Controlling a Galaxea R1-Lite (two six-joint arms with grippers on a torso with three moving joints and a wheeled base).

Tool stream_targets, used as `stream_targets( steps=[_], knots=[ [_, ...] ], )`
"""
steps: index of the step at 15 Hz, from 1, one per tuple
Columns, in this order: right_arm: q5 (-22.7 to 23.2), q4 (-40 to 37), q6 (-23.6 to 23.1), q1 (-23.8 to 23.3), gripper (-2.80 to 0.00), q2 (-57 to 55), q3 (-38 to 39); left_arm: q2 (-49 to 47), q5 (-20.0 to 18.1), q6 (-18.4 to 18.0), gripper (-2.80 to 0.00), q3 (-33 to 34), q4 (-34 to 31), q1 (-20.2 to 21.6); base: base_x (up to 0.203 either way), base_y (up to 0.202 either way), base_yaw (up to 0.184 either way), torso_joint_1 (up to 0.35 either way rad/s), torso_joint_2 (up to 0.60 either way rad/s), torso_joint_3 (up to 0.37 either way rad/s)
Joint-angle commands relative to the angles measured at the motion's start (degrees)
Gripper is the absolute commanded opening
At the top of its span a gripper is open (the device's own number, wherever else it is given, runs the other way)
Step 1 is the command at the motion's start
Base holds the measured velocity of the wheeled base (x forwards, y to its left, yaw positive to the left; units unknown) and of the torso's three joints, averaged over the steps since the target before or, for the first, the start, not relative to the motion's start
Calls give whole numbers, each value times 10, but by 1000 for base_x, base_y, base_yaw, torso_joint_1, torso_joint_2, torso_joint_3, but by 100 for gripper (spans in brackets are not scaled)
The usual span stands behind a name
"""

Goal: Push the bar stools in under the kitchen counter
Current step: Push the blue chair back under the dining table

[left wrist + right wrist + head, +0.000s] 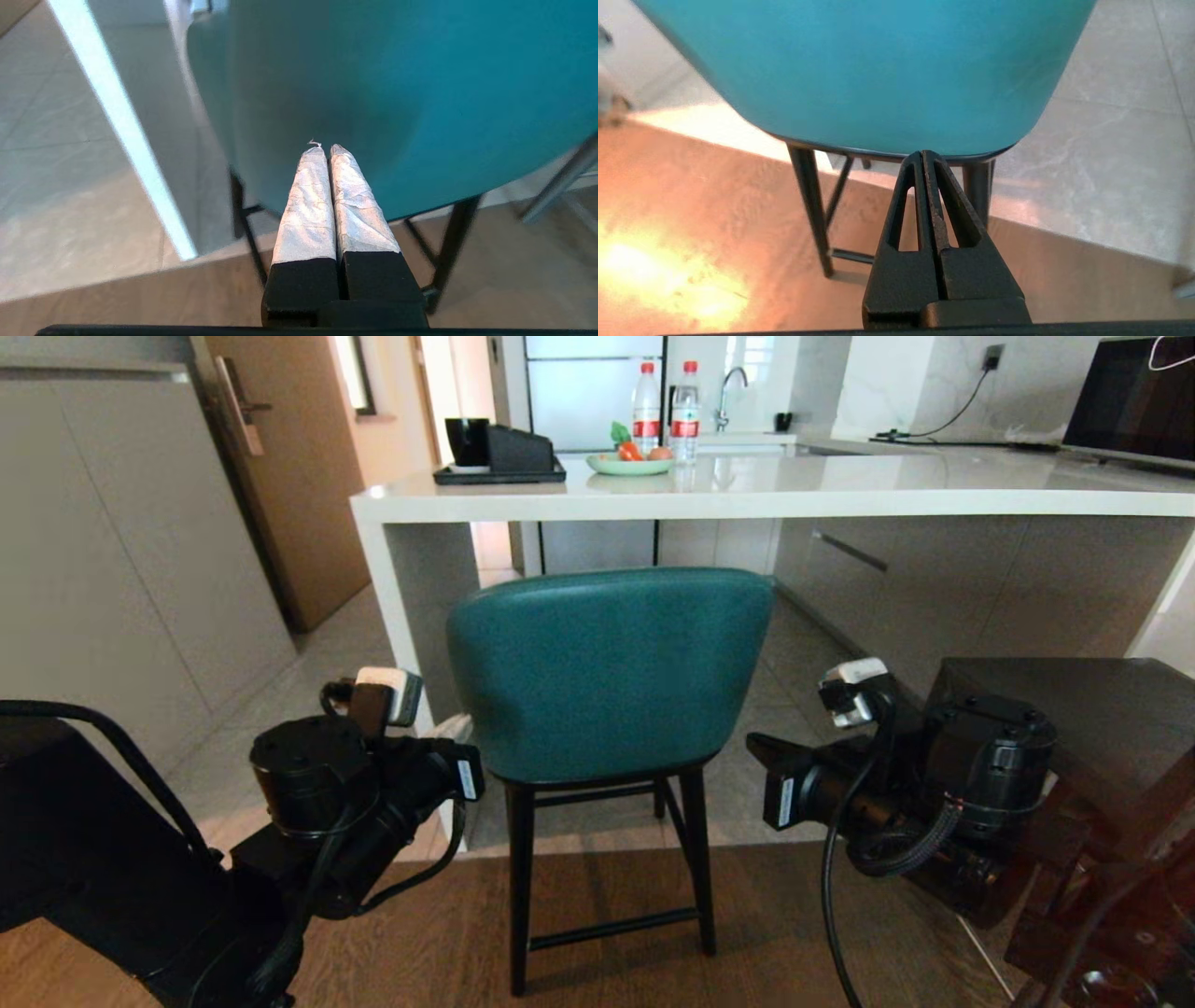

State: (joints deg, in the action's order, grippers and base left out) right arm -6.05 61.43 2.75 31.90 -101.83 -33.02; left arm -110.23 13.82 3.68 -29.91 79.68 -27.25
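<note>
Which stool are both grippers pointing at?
The teal bar stool with the rounded back, between both grippers; the dark stool sits off to the right.

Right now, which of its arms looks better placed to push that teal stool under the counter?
Probably the left. The left gripper, shut, points at the teal stool's backrest, while the right gripper, also shut, points lower, at its bottom edge.
</note>
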Motion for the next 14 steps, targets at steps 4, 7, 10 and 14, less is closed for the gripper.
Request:
stream_targets(
  steps=[4,7,10,14],
  knots=[
    [-25,-7,9,4,-280,-20,-34,-31,1,-2,-280,-17,4,-12,0,0,0,0,0,0],
    [-34,-7,11,-7,-280,-39,-51,-55,2,-3,-280,-44,4,-15,0,0,0,0,0,0],
    [-34,-6,11,-8,-280,-43,-51,-63,2,-3,-280,-57,-5,-10,0,0,0,0,0,0],
    [-34,-5,11,-8,-280,-46,-50,-65,7,-1,-280,-50,-1,-9,157,0,1,-1,1,8]
  ],
)
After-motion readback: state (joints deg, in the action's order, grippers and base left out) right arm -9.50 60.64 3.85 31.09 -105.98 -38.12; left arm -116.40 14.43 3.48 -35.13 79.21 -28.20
